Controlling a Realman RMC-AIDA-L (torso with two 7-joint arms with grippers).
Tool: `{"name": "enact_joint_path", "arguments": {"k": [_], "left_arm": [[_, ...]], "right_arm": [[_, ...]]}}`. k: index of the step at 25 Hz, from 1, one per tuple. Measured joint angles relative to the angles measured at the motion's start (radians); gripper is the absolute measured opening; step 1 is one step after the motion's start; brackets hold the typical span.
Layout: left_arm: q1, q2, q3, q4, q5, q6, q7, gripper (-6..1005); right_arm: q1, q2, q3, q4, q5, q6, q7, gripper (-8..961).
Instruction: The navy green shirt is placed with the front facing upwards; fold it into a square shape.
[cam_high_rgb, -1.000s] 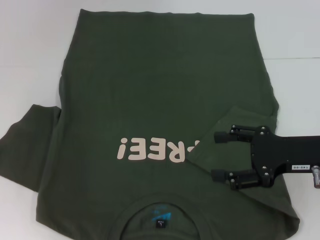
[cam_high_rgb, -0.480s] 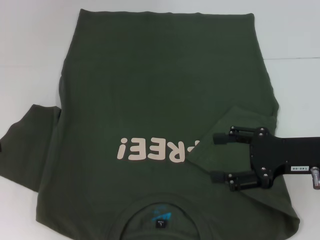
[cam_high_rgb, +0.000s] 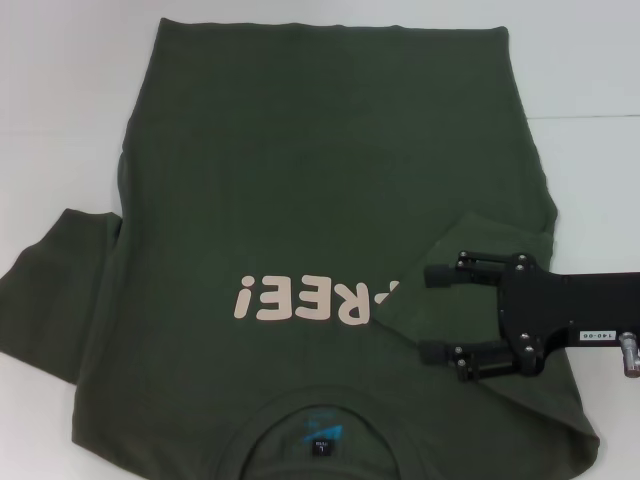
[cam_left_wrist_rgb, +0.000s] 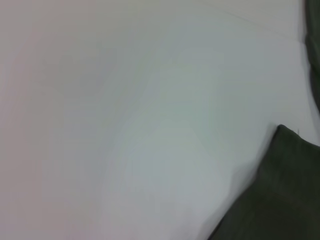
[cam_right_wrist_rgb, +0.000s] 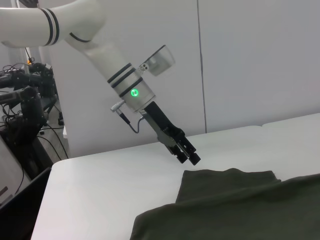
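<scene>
Head view: shirt (cam_high_rgb: 320, 250) spread on the white table (cam_high_rgb: 60, 100), collar at 6 o'clock. Right sleeve is folded inward under the right gripper (cam_high_rgb: 432, 312), fingers spread, released.

Left wrist view: left sleeve should be matched symmetrically.

Right wrist view: left gripper (cam_right_wrist_rgb: 186, 154) is poised above the table, open; white walls behind.

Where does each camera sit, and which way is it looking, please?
Head view: above, looking down at the shirt; the right end effector, open, rests over the folded-in sleeve.
Left wrist view: close above the table, catching one shirt edge; no robot parts.
Right wrist view: low across the table toward a wall; shows the left end effector hanging above the other sleeve.
Shared: all see the shirt.
</scene>
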Motion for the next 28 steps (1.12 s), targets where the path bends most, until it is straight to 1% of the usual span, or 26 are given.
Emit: {"name": "enact_joint_path", "arguments": {"k": [4,16,28], "left_arm": [[0.003,0.001,-0.019,-0.013,-0.003,0.0,0.006,746],[-0.01,0.003,-0.012,-0.073,-0.019,-0.052,0.015,736],[-0.008,0.004,-0.012,-0.079,-0.006,-0.077,0.02,737]], "right_arm": [[0.001,0.0,0.0,0.005,0.0,0.004,-0.003,913],[0.004,0.0,0.0,0.011,0.0,0.004,-0.003,914],[0.004,0.002,0.0,0.015,0.0,0.004,-0.003,913]]}}
